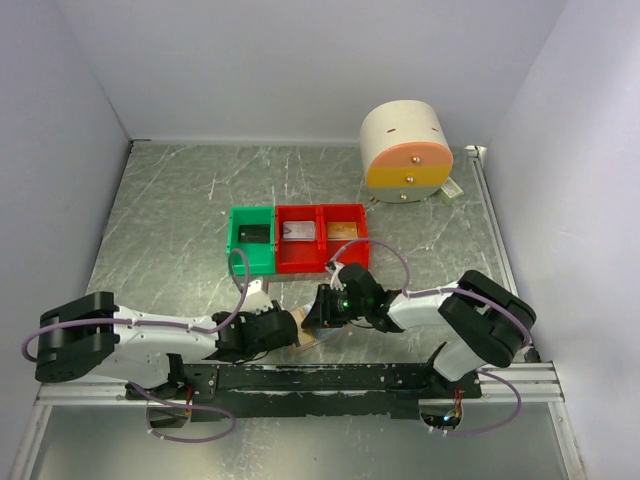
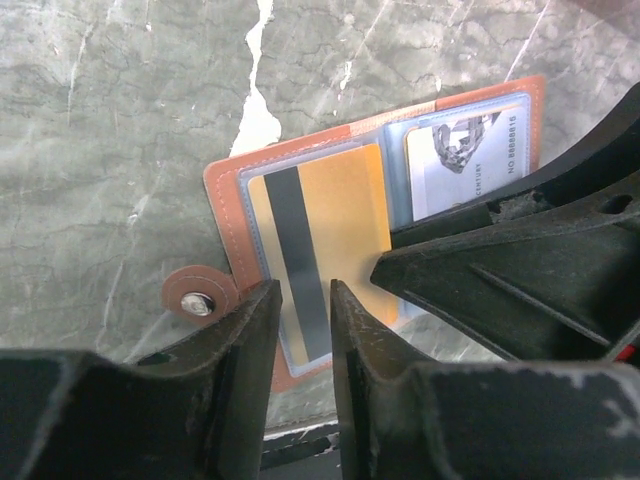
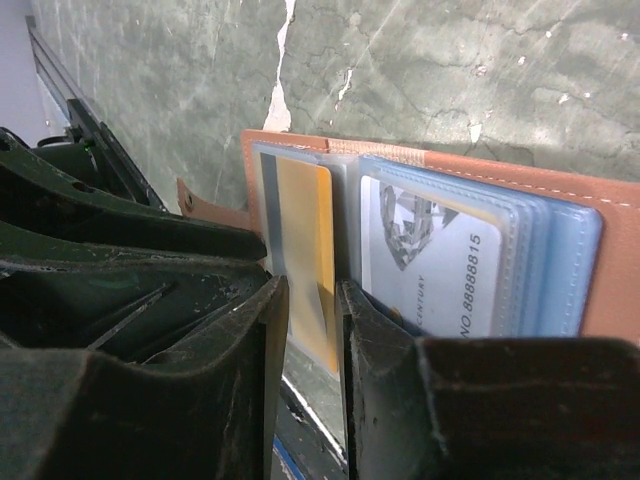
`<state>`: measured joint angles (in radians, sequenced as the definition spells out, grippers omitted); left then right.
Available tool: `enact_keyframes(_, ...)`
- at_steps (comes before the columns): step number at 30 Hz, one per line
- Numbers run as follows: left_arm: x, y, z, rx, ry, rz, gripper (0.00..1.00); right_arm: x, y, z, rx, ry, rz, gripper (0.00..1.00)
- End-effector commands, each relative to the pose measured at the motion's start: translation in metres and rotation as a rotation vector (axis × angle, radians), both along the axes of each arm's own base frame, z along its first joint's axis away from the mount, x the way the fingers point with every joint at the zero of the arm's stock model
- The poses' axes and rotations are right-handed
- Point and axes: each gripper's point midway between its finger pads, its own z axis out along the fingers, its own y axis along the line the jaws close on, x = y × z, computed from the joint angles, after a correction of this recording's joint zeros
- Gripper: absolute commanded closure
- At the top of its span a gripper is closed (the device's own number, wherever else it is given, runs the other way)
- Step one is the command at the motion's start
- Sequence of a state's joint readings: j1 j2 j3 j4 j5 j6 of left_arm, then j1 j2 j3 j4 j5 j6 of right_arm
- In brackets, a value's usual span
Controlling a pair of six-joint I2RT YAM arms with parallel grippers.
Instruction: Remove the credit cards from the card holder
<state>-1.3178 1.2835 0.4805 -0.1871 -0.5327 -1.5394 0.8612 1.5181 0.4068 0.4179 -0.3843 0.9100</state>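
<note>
Your left arm (image 1: 160, 335) and right arm (image 1: 430, 302) fold inward, wrists low, nearly meeting; your left tool (image 2: 300, 290) and right tool (image 3: 315, 285) each show fingers narrowly apart.

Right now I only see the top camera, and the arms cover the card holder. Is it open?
Observer: Yes. In the left wrist view the card holder is spread open with its pockets showing.
Operator: Are any cards inside?
Observer: A gold card with a dark stripe sits in one pocket.
Operator: Just that one?
Observer: No. The right wrist view shows a pale card with a printed number on the other side.
</note>
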Motion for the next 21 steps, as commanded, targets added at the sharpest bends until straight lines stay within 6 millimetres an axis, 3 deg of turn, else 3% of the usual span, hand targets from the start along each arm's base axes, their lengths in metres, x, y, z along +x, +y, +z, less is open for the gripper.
enact_keyframes(1, -0.004, 0.004, -0.014, 0.041, 0.022, -0.039, 0.66, -0.007, -0.013, -0.019, -0.048, 0.033, -0.012, 0.74)
enact_keyframes(7, -0.012, 0.021, -0.027, 0.063, 0.068, -0.042, 0.73, -0.012, -0.009, -0.008, 0.004, 0.041, 0.003, 0.82)
enact_keyframes(10, -0.013, 0.029, -0.025, 0.046, 0.057, -0.038, 0.72, -0.011, -0.007, -0.002, 0.02, 0.038, 0.001, 0.82)
enact_keyframes(15, -0.014, 0.036, -0.021, 0.067, 0.053, -0.039, 0.72, -0.006, -0.008, 0.005, 0.019, 0.037, -0.01, 0.72)
enact_keyframes(21, -0.015, 0.033, -0.023, 0.074, 0.06, -0.059, 0.71, -0.005, -0.003, 0.016, 0.058, 0.039, 0.022, 0.78)
